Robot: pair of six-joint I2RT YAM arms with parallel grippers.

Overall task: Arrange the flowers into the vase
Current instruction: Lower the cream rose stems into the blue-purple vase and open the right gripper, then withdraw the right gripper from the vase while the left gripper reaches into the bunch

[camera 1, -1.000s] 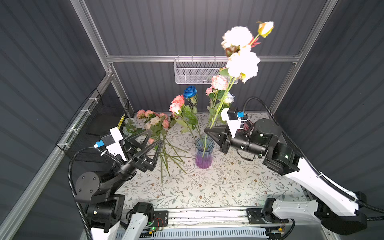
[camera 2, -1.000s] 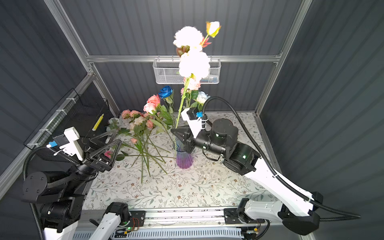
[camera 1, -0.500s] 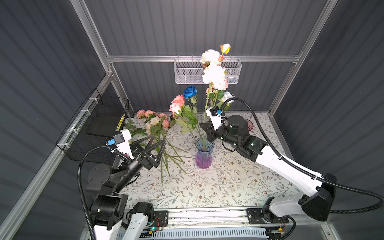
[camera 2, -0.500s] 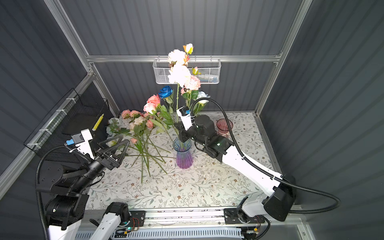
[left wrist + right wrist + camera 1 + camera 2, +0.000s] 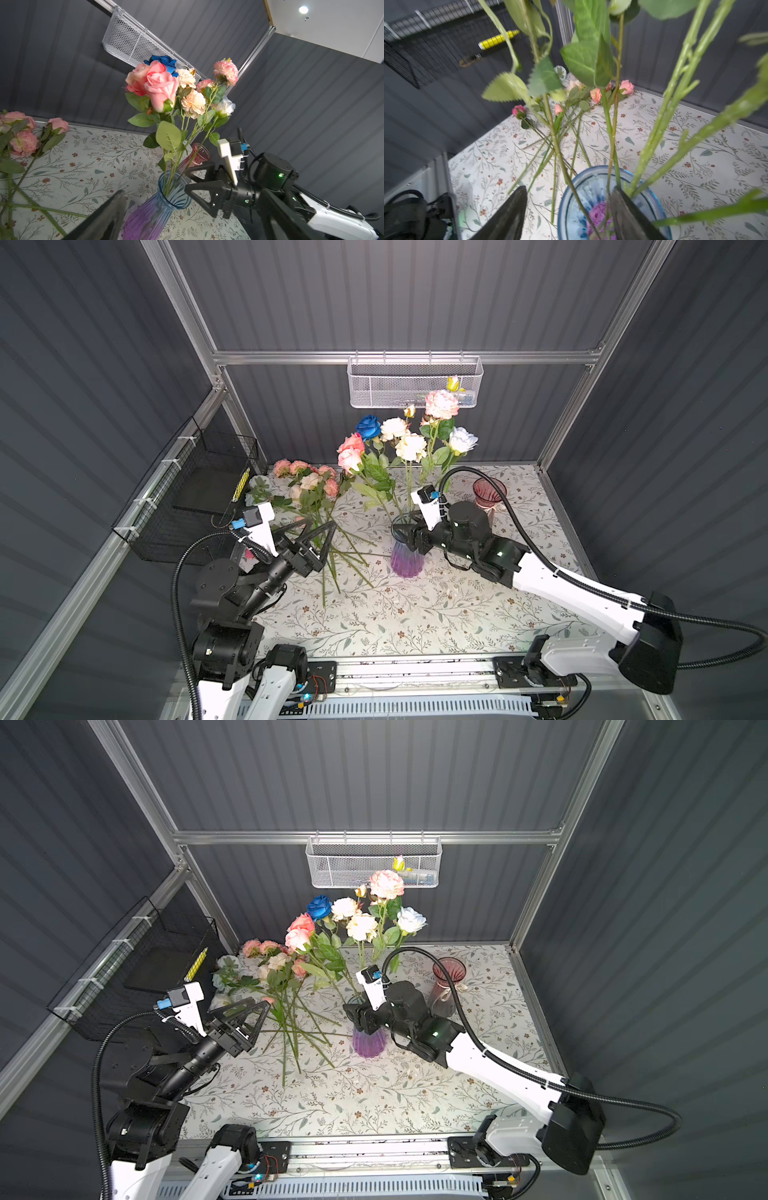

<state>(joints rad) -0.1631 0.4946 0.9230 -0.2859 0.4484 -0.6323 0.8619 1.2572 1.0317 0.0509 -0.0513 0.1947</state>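
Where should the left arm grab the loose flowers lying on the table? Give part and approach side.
Grip one bare lower stem of the loose flowers, clear of leaves, coming down from above, jaws across it. The stems lie flat on the table, ends fanned toward the front; the open left gripper hangs over them.

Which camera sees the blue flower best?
Either top view: the blue rose shows almost whole in both top views, high among the blooms. The left wrist view catches only part of it, tucked behind a pink rose. The right wrist view misses it, showing only stems below the blooms.
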